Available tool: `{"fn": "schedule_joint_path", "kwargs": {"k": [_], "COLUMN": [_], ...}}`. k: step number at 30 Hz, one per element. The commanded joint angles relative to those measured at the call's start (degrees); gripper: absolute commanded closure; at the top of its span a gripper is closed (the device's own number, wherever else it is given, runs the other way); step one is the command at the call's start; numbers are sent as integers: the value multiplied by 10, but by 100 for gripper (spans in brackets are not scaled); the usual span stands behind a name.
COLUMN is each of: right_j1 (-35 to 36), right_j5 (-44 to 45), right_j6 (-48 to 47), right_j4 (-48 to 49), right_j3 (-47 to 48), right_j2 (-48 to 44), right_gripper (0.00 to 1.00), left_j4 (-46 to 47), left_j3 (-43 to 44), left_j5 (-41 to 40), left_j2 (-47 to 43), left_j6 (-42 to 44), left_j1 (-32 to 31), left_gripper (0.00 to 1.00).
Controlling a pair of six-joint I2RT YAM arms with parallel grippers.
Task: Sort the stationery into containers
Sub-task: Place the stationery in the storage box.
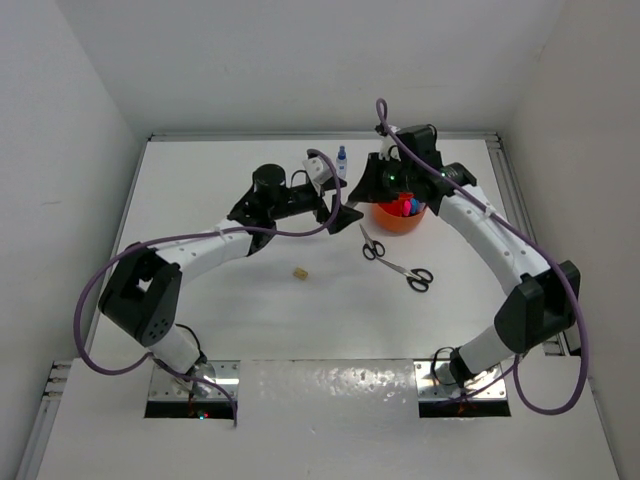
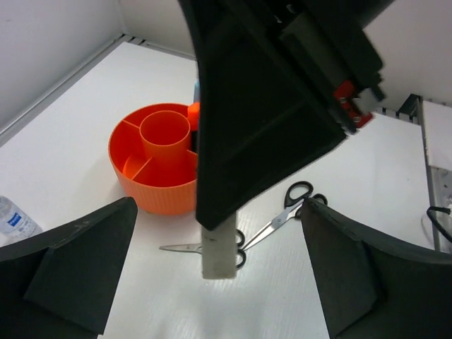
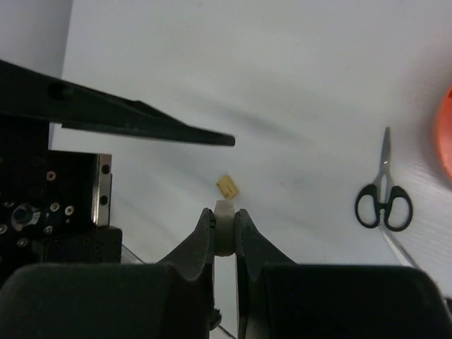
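Note:
My right gripper (image 3: pixel 224 212) is shut on a small grey eraser (image 3: pixel 224 232). In the left wrist view that eraser (image 2: pixel 217 252) hangs from the right gripper's black fingers (image 2: pixel 254 134), between the wide-open fingers of my left gripper (image 2: pixel 219 212), which touch nothing. Both grippers meet above the table just left of the round orange container (image 1: pixel 402 221), which holds coloured markers. A beige eraser (image 1: pixel 298 272) lies on the table. Two black-handled scissors (image 1: pixel 372 246) (image 1: pixel 414 275) lie in front of the container. A blue-capped bottle (image 1: pixel 342 160) stands behind the left gripper (image 1: pixel 338 208).
White walls close in the table at the left, back and right. Purple cables loop along both arms (image 1: pixel 100 300). The container's central cup (image 2: pixel 164 132) and the nearby compartments look empty in the left wrist view.

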Motion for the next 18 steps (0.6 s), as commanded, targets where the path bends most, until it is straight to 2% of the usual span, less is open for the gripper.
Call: {"fn": "schedule_joint_path", "kwargs": {"k": [1,5,10,14,18], "right_j1": [-2,-28,-40,-45,-45], "right_j5": [47,87,126,147,176], "right_j6": [-48,-109,-236,-301,-319], "right_j4": [-18,-20,-42,5,52], "right_j3": [50,67,94,61,38], "right_j2": [19,35,70,72,73], "right_gripper": [100,100,100,100,100], "left_j4": [41,25,-22,-70,-102], "left_j3": [21,0,-20,-44,-49], "left_j5": [6,4,-2,-26,-31], "left_j2": [2,-17,-49,-73,-85], "left_j6": [-14,-1,19,34,44], "left_j1": [-2,7,18,26,31], "left_gripper": [0,0,0,0,0]}}
